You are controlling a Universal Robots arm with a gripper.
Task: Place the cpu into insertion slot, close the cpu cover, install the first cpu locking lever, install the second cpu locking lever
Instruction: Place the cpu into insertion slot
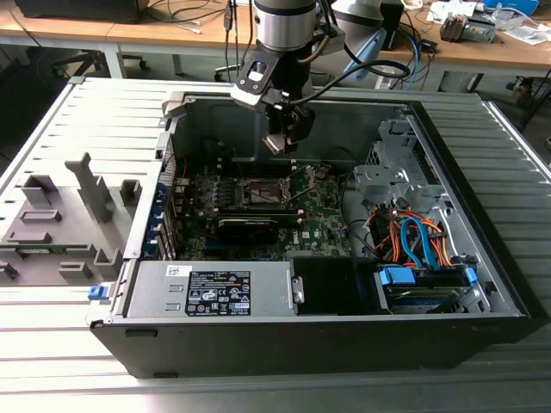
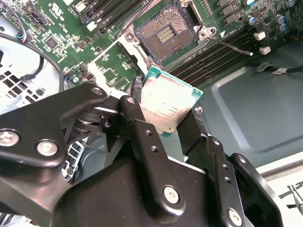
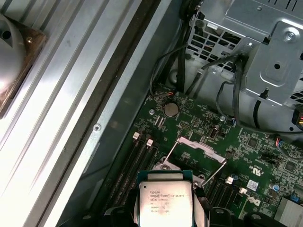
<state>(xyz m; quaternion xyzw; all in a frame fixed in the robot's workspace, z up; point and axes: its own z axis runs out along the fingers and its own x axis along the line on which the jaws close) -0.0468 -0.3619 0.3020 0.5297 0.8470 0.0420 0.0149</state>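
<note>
**Grip.** Fingers (image 2: 144, 137) clenched on the cpu (image 2: 165, 101), pressing two opposite edges of the chip. Probably chosen to leave the underside free for the socket (image 2: 165, 32) and to spare the metal top.

**Position of the chip.** Hangs above the motherboard (image 1: 314, 219), apart from the socket and not yet seated. Hides part of the socket in the first wrist view, suggesting rough alignment over it. Sits between the fingers seemingly at a slight tilt, not level.

**Socket.** Lies bare, contacts exposed, nothing resting in it. Cover (image 3: 198, 144) flipped up off the socket. Both thin locking levers (image 3: 215, 172) swung out and away, evidently to leave the seat clear for the chip.

**Arm pose.** Reaches down from above into the open computer case (image 1: 327, 331), itself laid on its side on the ribbed bench (image 1: 52, 120). Points the wrist steeply downward, placing the gripper (image 1: 284, 139) inside the case opening and over the middle of the board. Approaches from overhead, most likely to bring the chip straight down onto the contacts and avoid sliding it across them.
</note>
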